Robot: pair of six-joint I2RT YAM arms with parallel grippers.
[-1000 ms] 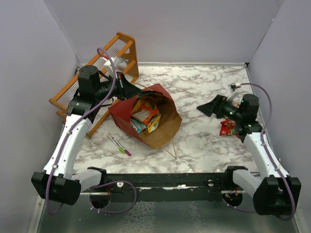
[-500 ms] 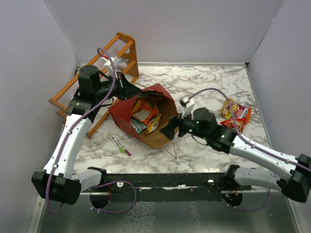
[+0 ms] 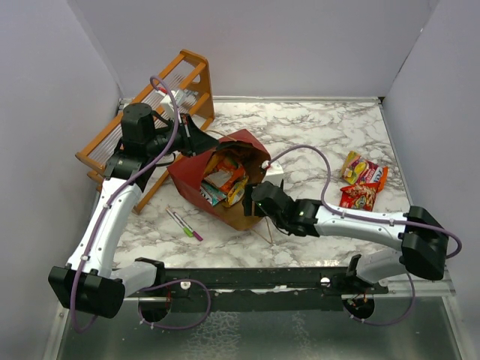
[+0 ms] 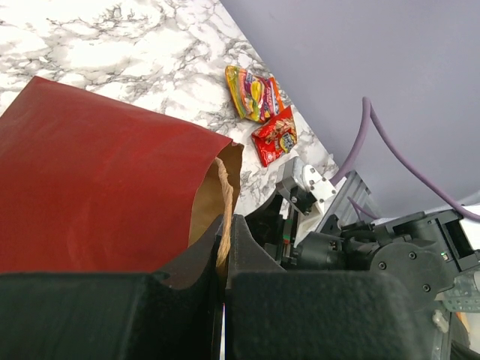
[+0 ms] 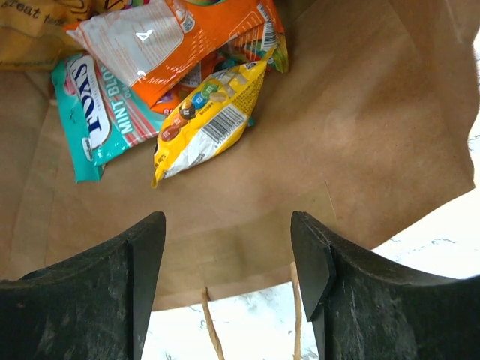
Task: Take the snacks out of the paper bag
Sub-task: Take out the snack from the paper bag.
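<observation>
We see the paper bag lying on its side at the left-centre of the marble-patterned table, dark red outside and matte kraft brown inside, its mouth facing the near right. The left gripper is pinched closed on the bag's far handle, the twisted paper caught between its black fingers. The right gripper sits at the mouth with its jaws spread wide and nothing between them; below it a thin twisted tan handle loop lies on the marble.

Inside, crinkly foil snacks are heaped at the far end. An orange packet with a white panel lies on top. Beside it is a teal packet on which we can read "MINT", and a yellow packet showing printed candies and a barcode. Bare creased paper lies between the heap and the open jaws.

At the right, well apart from the bag, a multicoloured packet and a red packet lie just beside each other; their labels are too small to read. Two thin markers lie near the bag's near-left side, and an orange wooden rack stands at the far left.
</observation>
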